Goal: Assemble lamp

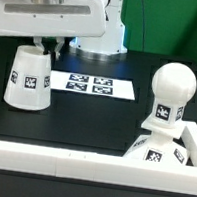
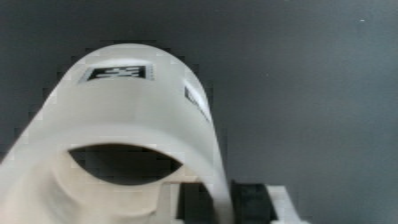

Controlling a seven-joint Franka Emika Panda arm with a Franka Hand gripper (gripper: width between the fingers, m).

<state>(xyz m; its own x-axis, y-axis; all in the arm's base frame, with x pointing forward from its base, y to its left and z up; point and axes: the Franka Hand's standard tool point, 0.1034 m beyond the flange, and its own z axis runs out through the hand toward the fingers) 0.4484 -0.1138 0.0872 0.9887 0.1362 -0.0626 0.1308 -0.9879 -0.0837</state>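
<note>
**Lamp parts set out on a black table, with the arm over the shade**

The black table (image 1: pixel 94 116) is edged at the front by a long white border rail (image 1: pixel 78 165). The white robot arm (image 1: pixel 57 15) is seen above the large white tapered cup-like plastic shade (image 1: pixel 31 75), which stands wide end down on the exterior view's left. The flat white marker board (image 1: pixel 90 84) lies just beside the shade. The white rounded plastic bulb (image 1: pixel 170 94) stands upright on the flat square white base (image 1: pixel 158 150) at the exterior view's right. In the wrist view the shade (image 2: pixel 134 140) fills the left half of the frame, and the gripper (image 2: pixel 214 203) is closed on its rim, one dark finger (image 2: pixel 263 203) showing outside the wall.
</note>
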